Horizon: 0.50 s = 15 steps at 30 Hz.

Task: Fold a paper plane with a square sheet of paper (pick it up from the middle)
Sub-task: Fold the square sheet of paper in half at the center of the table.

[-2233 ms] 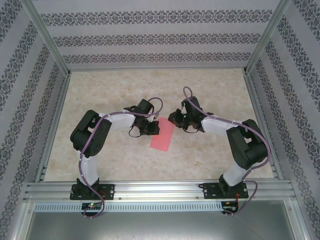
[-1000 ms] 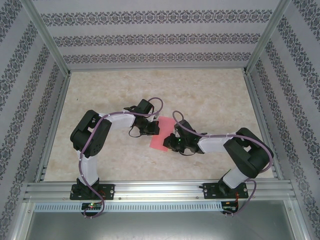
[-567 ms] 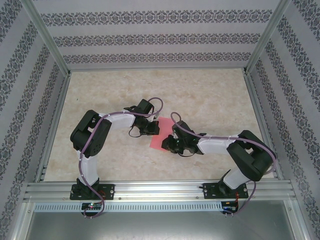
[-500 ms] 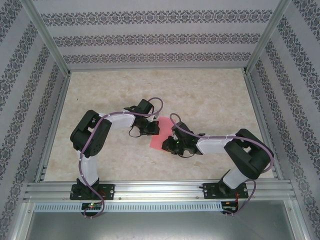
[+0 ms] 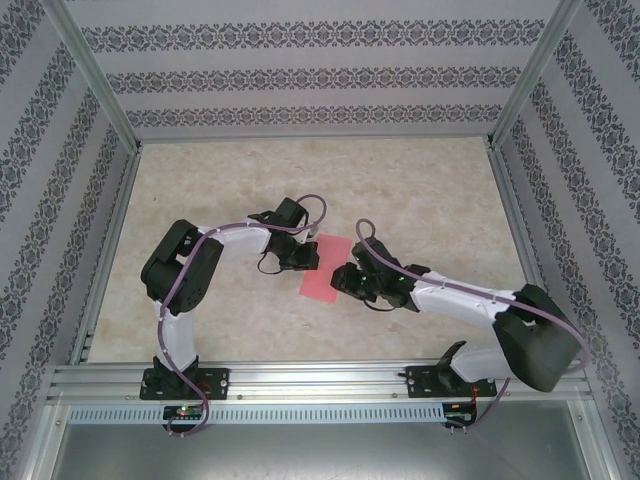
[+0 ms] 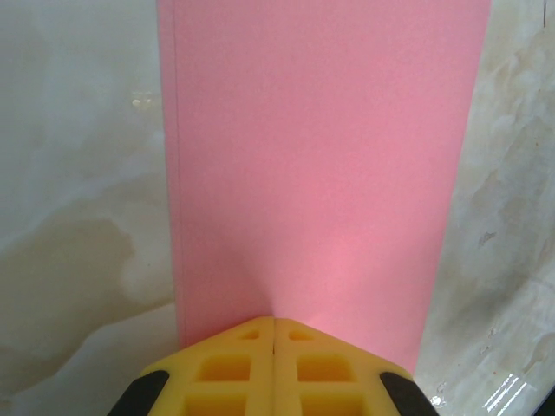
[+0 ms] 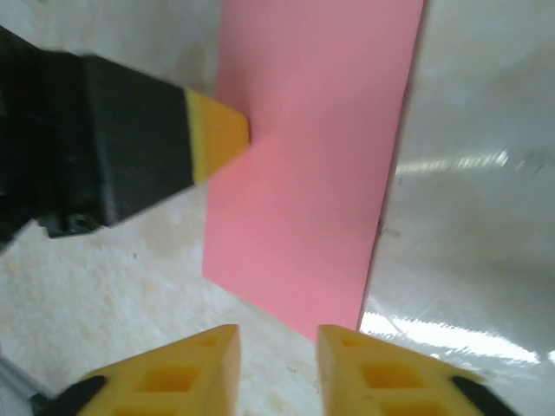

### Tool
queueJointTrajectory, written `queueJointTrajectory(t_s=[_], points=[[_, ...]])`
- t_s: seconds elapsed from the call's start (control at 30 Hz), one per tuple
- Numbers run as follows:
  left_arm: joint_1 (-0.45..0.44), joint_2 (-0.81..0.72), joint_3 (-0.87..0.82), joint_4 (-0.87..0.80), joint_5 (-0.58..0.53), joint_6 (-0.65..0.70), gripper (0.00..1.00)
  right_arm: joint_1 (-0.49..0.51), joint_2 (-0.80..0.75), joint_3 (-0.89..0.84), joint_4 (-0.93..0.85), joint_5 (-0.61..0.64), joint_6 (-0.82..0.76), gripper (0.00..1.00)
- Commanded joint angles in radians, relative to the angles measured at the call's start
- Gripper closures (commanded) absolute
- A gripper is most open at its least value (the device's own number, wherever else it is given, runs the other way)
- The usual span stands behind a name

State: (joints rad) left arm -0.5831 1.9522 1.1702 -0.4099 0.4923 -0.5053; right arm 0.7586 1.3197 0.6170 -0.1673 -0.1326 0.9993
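1. Left tool (image 5: 303, 257) has its jaws pressed together. Its yellow tips bear down on the left long edge of the sheet of paper (image 5: 325, 270), about halfway along. In the left wrist view the tips sit at bottom centre and the pink runs up out of the frame.
2. The right tool (image 7: 277, 347) is spread a little, with nothing between its jaws. It sits at the lower centre of its own wrist view, just short of the sheet's nearest corner.
3. The sheet lies flat on the desk (image 5: 430, 190) in the middle of the top view, between the two tools. It shows as a narrow rectangle, not a square. A doubled line down its left edge in the left wrist view suggests it is folded in half, with two layers stacked.
4. Handling, as I judge it: the paper is thin, very light and limp. It will likely slide on the glossy desk if pushed unpinned, and it will keep any stray crease from a hard pinch.
5. Lying flat, it offers no raised lip to grip. The free corner by the right tool looks the best place to lift a layer while the left tool pins the sheet.
6. For carrying it, a hold at the middle of a long edge should let both ends droop evenly.
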Motion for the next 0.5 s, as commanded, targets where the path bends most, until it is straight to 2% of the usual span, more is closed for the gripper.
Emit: queueJointTrajectory(t_s=[0.0,0.07,0.1,0.17,0.33,0.47], points=[[-0.012,-0.025,0.007,-0.086,-0.011,-0.009,0.92,-0.005,-0.036,0.021,-0.129,0.166,-0.008,0.62],[-0.012,-0.055,0.004,-0.083,-0.008,-0.01,0.87,-0.017,-0.04,0.02,-0.126,0.183,0.003,0.54],[-0.011,-0.07,0.001,-0.081,-0.011,-0.014,0.8,-0.024,-0.037,0.022,-0.12,0.187,0.012,0.53],[-0.003,-0.094,-0.014,-0.07,-0.011,-0.025,0.77,-0.042,-0.014,0.034,-0.093,0.168,0.013,0.53],[0.048,-0.143,-0.057,-0.055,-0.005,-0.041,0.69,-0.057,0.098,0.105,-0.028,0.112,0.007,0.55],[0.094,-0.175,-0.082,-0.036,0.022,-0.042,0.65,-0.058,0.209,0.193,-0.034,0.076,-0.015,0.63]])
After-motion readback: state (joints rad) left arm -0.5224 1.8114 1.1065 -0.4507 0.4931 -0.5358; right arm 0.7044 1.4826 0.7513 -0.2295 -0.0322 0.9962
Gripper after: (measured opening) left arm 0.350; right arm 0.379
